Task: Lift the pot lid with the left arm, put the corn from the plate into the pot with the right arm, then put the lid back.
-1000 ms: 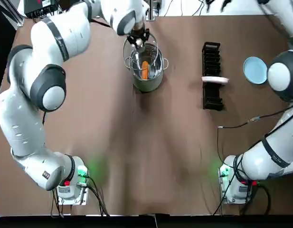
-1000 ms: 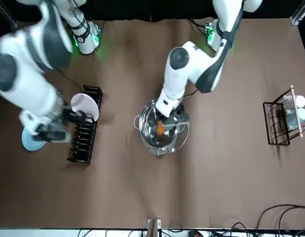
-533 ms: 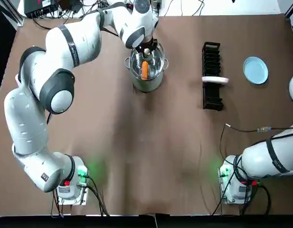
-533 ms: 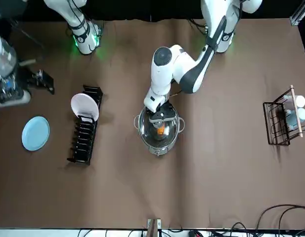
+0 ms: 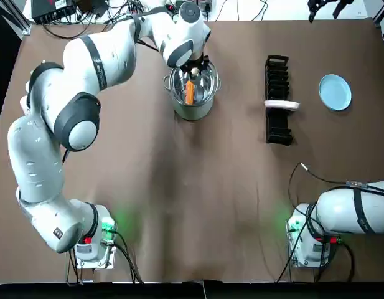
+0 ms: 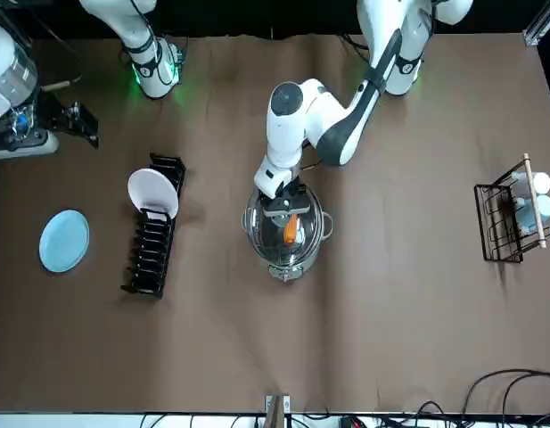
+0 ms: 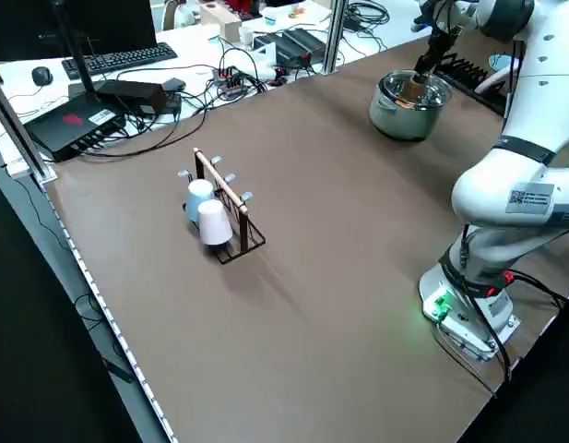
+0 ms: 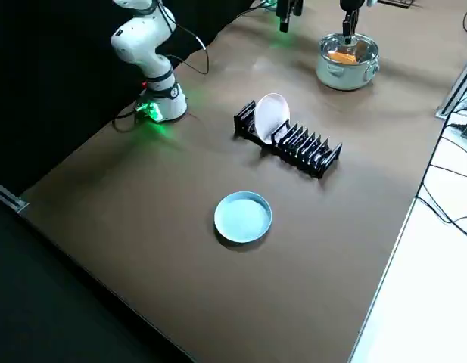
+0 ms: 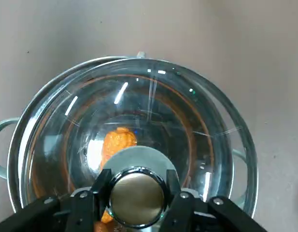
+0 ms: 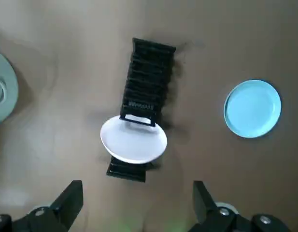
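A steel pot (image 5: 193,107) stands at the far middle of the table, with the orange corn (image 5: 189,92) lying inside it. The glass lid (image 9: 187,125) lies over the pot's rim (image 9: 11,145), shifted a little to one side. My left gripper (image 9: 137,195) is shut on the lid's metal knob and stands straight above the pot (image 6: 286,259). The corn (image 9: 119,142) shows through the glass. My right gripper (image 10: 136,186) is open and holds nothing. It hangs high over the table's far right part, to one side of the bare blue plate (image 5: 335,91).
A black dish rack (image 5: 277,99) holding one white plate (image 5: 282,105) stands between the pot and the blue plate. A wire rack with cups (image 6: 511,218) sits at the robot's left side. Cables run off both arm bases.
The left gripper has lowered the lid onto the pot's rim. The right arm has pulled up and away from the blue plate back toward its base.
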You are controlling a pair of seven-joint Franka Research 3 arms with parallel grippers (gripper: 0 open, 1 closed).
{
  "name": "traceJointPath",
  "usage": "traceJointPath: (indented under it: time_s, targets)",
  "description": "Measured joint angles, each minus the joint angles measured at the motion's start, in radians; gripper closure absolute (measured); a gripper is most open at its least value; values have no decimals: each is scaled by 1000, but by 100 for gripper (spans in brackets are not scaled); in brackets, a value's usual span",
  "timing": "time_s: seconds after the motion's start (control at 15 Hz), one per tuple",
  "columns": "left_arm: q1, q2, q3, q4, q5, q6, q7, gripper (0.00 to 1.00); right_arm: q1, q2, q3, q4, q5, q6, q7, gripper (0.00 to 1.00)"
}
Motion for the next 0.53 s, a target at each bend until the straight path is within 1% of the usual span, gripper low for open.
traceJointPath:
  time_s: [0.27, 0.53]
  targets:
    - [5, 0, 5, 1, 1, -2, 0, 49, -59, -30, -4, 43, 9, -41, -17, 0]
    - [21, 0, 8, 2, 6, -13, 2, 49, -108, -28, -8, 44, 91, -42, -75, 0]
